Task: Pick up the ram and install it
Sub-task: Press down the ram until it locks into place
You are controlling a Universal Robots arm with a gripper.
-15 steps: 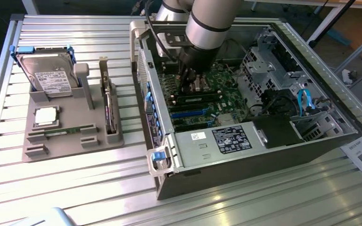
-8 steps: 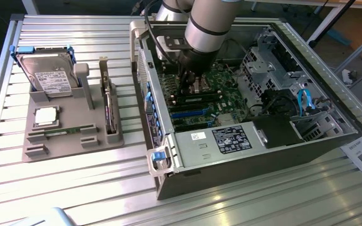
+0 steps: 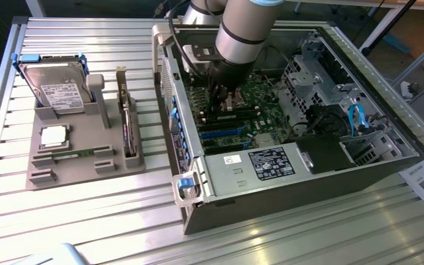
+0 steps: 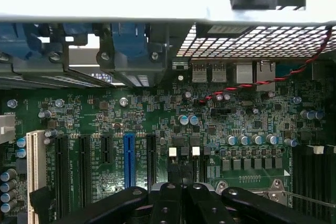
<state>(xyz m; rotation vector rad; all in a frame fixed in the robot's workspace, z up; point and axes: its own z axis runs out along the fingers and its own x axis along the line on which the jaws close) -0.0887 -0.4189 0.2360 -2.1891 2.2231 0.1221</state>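
Note:
My gripper (image 3: 218, 113) reaches down inside the open computer case (image 3: 388, 160), just above the green motherboard (image 3: 260, 91). In the wrist view the dark fingers (image 4: 169, 192) stand together, shut, with nothing visible between them; the gripper (image 4: 184, 170) hangs over the motherboard (image 4: 105, 114), near the black expansion slots and the blue slot (image 4: 129, 158). The ram (image 3: 73, 153), a slim green stick, lies flat in a slot of the grey tray (image 3: 86, 132) on the exterior view's left, well apart from the gripper.
The tray also holds a hard drive (image 3: 57, 88), a square silver processor chip (image 3: 53, 136) and an upright expansion card (image 3: 127, 130). Inside the case are a silver-grey power supply (image 3: 271, 163), drive cages and blue cables (image 3: 355, 118). The case walls close in around the arm.

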